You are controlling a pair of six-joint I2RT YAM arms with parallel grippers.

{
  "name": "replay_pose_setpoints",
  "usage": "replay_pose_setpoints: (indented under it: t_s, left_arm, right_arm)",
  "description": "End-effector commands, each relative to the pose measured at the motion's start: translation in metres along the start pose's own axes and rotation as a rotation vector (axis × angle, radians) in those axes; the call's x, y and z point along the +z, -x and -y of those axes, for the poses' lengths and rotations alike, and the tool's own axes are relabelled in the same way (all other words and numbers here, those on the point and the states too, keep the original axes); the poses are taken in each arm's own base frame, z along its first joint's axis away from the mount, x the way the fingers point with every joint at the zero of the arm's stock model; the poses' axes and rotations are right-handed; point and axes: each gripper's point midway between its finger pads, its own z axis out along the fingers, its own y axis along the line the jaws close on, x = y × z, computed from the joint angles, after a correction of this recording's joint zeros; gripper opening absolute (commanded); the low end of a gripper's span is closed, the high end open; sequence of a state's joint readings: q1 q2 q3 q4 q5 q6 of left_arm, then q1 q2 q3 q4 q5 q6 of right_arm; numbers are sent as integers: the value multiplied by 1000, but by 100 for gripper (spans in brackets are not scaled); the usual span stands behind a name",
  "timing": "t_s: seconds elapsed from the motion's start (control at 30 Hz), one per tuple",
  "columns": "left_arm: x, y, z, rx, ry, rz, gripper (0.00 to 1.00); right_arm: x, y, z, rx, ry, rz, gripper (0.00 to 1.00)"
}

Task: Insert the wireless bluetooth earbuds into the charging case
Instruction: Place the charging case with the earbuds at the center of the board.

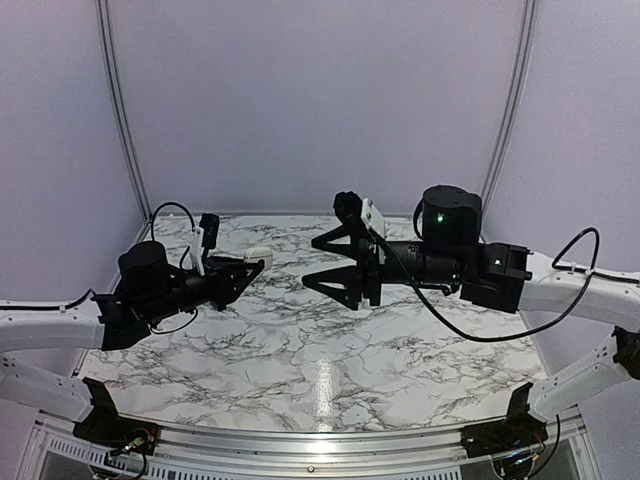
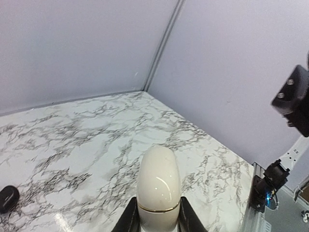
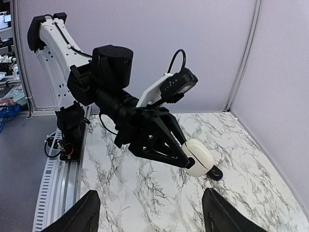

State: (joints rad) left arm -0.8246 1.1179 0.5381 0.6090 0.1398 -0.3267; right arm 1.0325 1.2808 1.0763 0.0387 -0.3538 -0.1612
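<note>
At the near edge a metal rail (image 1: pixel 300 452) carries both arm bases, and beyond it lies the table (image 1: pixel 330 370), a glossy white slab veined in grey like marble. Over its middle the two arms reach toward each other. The left gripper (image 1: pixel 252 266) is clamped on the case (image 1: pixel 259 255), its black fingers (image 2: pixel 129 218) pinching the lower half from both sides, so the smooth, egg-shaped white shell sticks out past them above the tabletop. A thin seam rings the case and its lid is closed. The right gripper (image 1: pixel 312 263) faces it from just beside, its angular black fingers (image 3: pixel 79 212) spread wide with nothing between them. One earbud (image 3: pixel 215 173), a small rounded black lump, rests on the marble just beyond and under the case in the right wrist view; from above, the left gripper hides it. Plain pale-violet walls (image 1: pixel 320 100) close off the far side
</note>
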Motion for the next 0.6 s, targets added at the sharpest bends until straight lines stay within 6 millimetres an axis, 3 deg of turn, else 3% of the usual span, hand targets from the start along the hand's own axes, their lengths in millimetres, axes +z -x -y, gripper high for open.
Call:
replay_pose_setpoints:
  t_s: [0.0, 0.2, 0.4, 0.57]
  left_arm:
    - [11, -11, -44, -183, 120, -40, 0]
    - [21, -54, -103, -325, 256, -142, 0]
    - [35, -91, -137, -433, 333, -225, 1]
    - [43, -114, -161, -510, 376, -274, 5]
  right_arm:
    - [-11, 13, 27, 35, -123, 57, 74]
    - [-20, 9, 41, 81, -179, 77, 77]
    - [-37, 3, 58, 155, -235, 119, 81]
    - [-40, -3, 61, 174, -252, 107, 81]
